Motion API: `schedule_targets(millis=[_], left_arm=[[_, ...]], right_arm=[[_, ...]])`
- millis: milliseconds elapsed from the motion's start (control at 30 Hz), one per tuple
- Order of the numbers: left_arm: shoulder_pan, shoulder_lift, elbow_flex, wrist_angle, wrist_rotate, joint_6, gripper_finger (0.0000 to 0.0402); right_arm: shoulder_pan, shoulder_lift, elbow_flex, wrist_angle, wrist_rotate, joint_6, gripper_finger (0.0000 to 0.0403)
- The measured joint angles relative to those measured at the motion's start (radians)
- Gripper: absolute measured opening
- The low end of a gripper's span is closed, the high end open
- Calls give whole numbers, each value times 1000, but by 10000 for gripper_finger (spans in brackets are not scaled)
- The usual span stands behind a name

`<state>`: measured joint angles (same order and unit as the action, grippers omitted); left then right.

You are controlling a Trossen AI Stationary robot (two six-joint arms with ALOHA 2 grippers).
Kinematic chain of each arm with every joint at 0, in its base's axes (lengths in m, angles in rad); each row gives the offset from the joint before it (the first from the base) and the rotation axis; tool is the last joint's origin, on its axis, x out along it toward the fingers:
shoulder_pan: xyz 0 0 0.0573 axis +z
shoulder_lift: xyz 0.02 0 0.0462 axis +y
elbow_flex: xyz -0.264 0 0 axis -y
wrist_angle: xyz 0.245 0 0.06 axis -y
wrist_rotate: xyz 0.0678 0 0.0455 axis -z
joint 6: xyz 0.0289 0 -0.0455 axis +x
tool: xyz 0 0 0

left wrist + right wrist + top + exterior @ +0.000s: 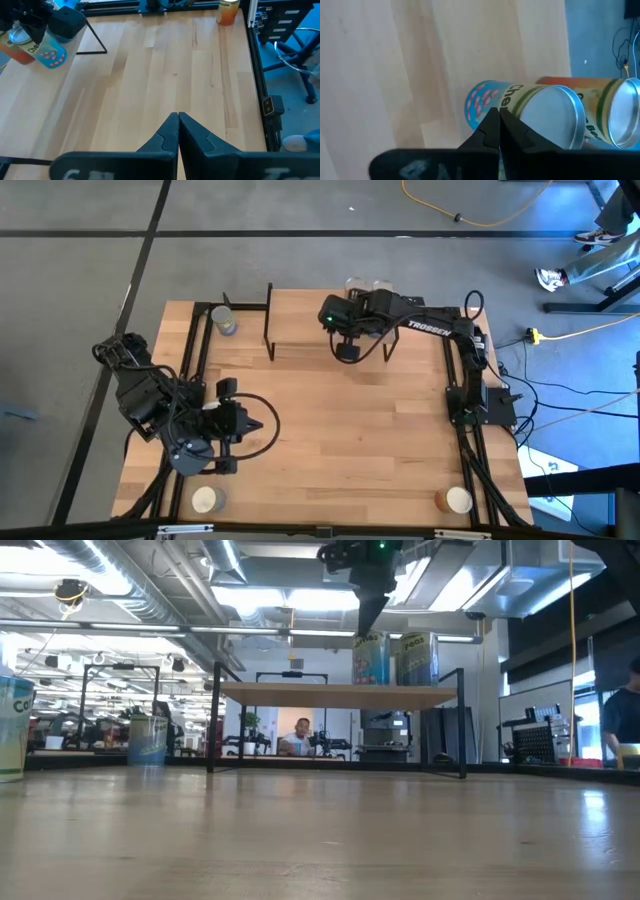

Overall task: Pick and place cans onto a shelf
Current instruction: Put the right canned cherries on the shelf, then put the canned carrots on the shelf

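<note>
- Right tool (347,352) hovers above the shelf (300,320), pinched shut with nothing in it. Low view shows it up over the four cans (398,659) already standing on the shelf's far right end, clear of their tops.
- Left tool (262,423) is parked high over the near-left counter (340,440), fingers also pressed together and empty.
- Three more cans sit loose on the counter: one at the far-left corner (226,323), one near-left (205,499), one near-right (457,500). We only spot seven in total, so the rest are out of sight.
- Our guess: the right arm is between placements, so the next pick looks like the near-right can since it's on that arm's side.
- To do it well, we'd lift straight up first so the tool doesn't clip the four shelf cans, then swing over.
- Open wide before dropping down, come in from above, and centre the can between the fingers.
- When placing, we'd aim for bare board left of the four, leaving a gap so nothing gets knocked off the back edge.
</note>
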<state>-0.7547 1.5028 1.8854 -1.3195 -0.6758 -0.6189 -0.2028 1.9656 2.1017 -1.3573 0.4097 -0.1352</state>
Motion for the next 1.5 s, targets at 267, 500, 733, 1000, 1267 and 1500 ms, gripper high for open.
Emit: schedule_targets(millis=[267, 500, 733, 1000, 1267, 1500], left_arm=[[0, 0, 0, -18, 0, -8, 0], [0, 0, 0, -123, 22, -244, 0], [0, 0, 0, -227, 140, -528, 0], [0, 0, 0, -251, 259, -751, 19], [-6, 9, -106, -253, 475, -850, 79], [17, 10, -271, -252, 450, -1036, 88]], right_arm=[[13, 0, 22, -15, -119, -2, 0], [101, -1, 177, -27, -314, -33, 0], [192, -46, 238, -65, -317, -80, 1], [252, -101, 241, -130, -314, -57, 3], [301, -162, 240, -130, -315, -80, 4], [330, -213, 240, -128, -316, -34, 4]])
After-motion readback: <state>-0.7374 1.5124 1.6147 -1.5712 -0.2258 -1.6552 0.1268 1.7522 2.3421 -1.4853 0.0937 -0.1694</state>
